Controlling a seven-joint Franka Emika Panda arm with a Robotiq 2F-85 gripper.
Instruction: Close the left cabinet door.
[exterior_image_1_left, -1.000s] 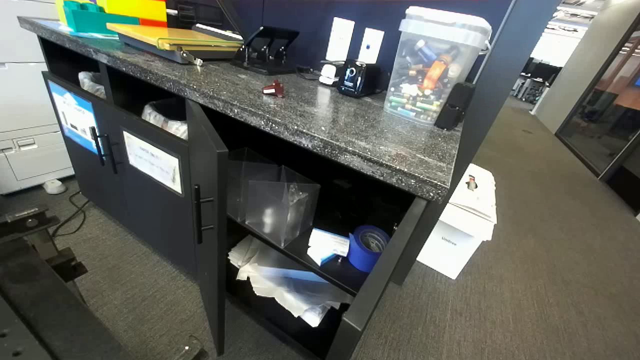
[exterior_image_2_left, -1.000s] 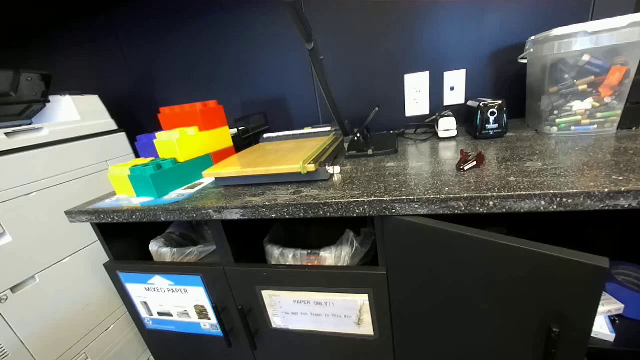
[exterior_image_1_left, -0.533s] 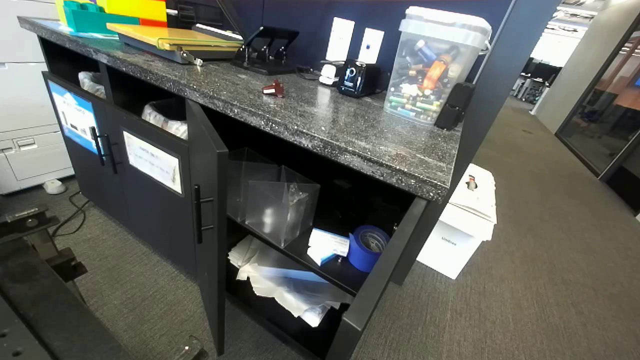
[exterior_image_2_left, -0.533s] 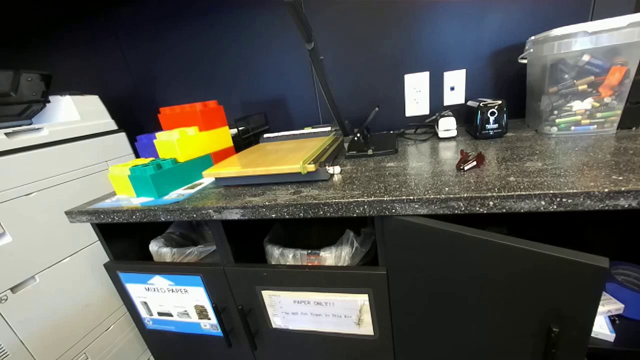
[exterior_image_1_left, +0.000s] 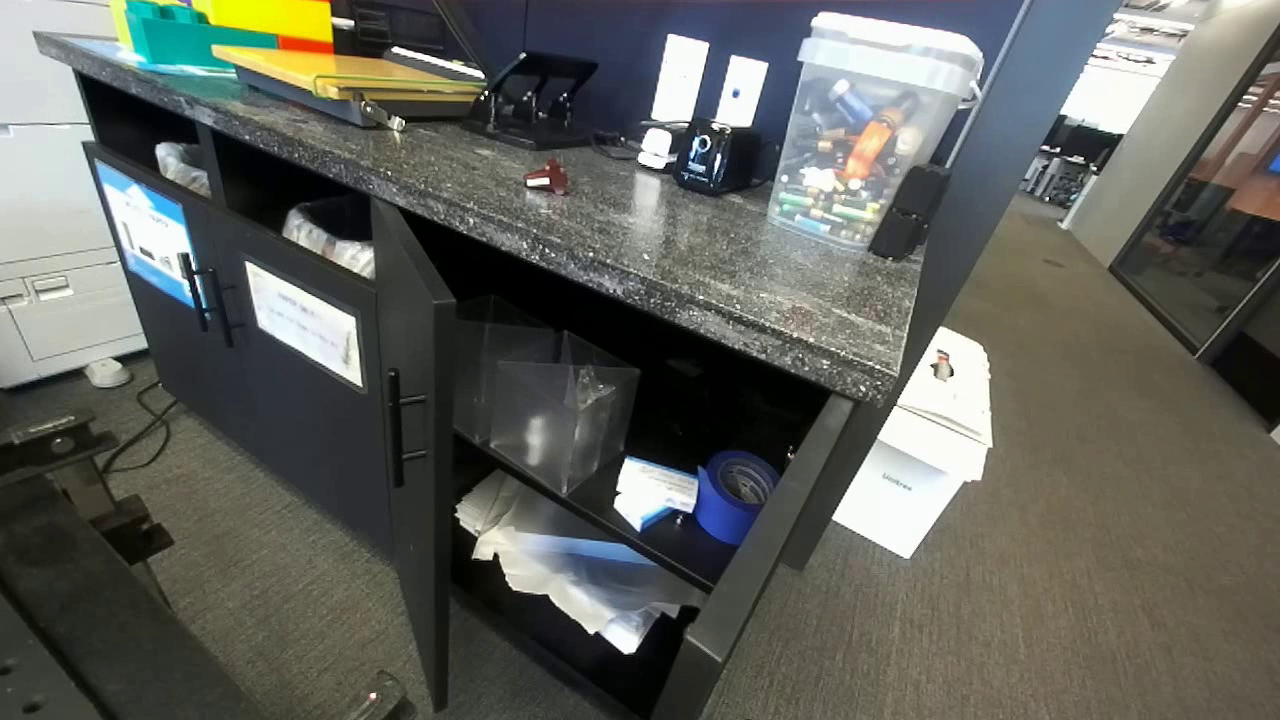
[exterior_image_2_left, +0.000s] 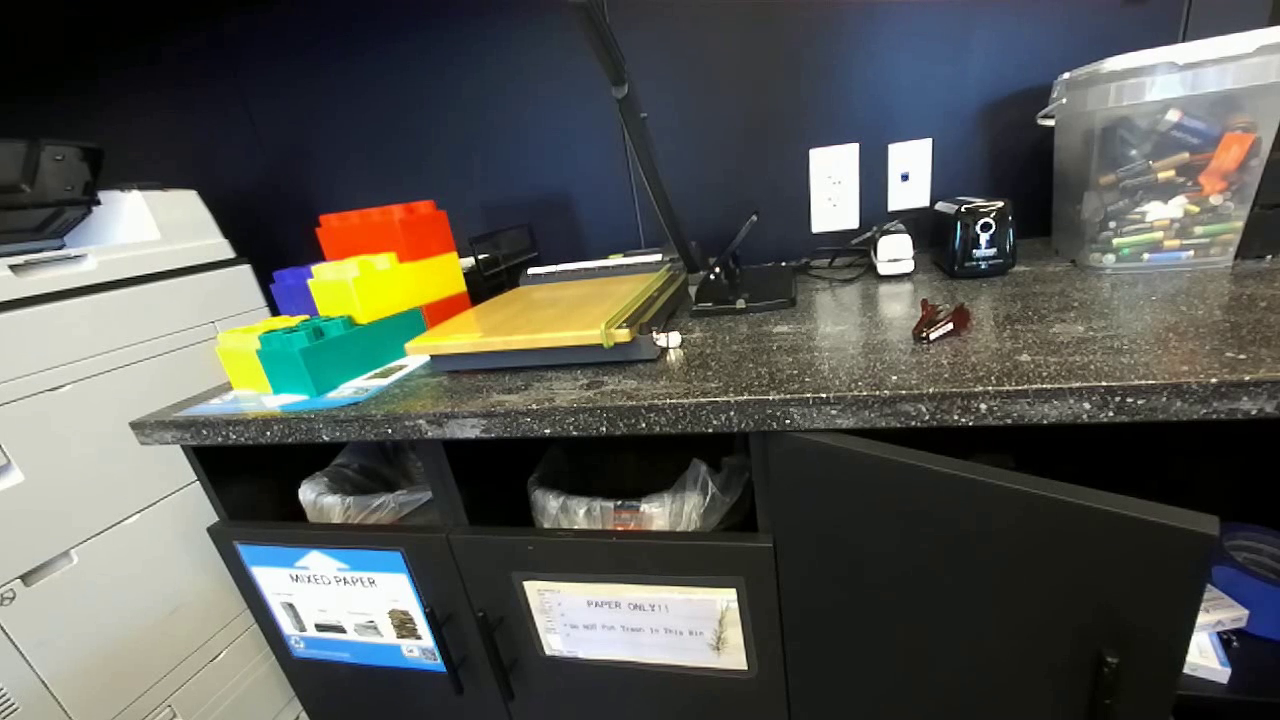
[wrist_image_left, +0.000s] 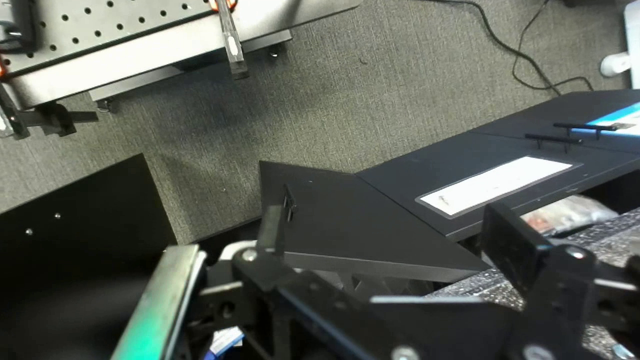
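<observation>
The gripper (wrist_image_left: 387, 225) shows only in the wrist view, its fingers (wrist_image_left: 271, 230) spread wide with nothing held between them. Past their tips lies the left cabinet door (wrist_image_left: 350, 215), filling most of the gap in that view: one finger overlaps it near its handle (exterior_image_1_left: 396, 430) and free edge, the other falls toward its hinge side. Whether either touches the door cannot be told. The door stands upright, long axis vertical, swung well out from the edge where the paper-labelled door (exterior_image_1_left: 310, 400) adjoins it; the countertop (exterior_image_1_left: 680, 260) runs above it, and a second open door (exterior_image_1_left: 771, 530) faces it across the opening. The coming push likely turns on reaching the door's handle side, which faces away from the shelf (exterior_image_1_left: 603, 490), and bearing on it close to the free edge so that it swings inward. Against the frames of half a second and a second ago, both exterior views show the door at the same angle, and nothing around it has visibly moved. With no earlier wrist picture, the gripper's own motion cannot be told.
</observation>
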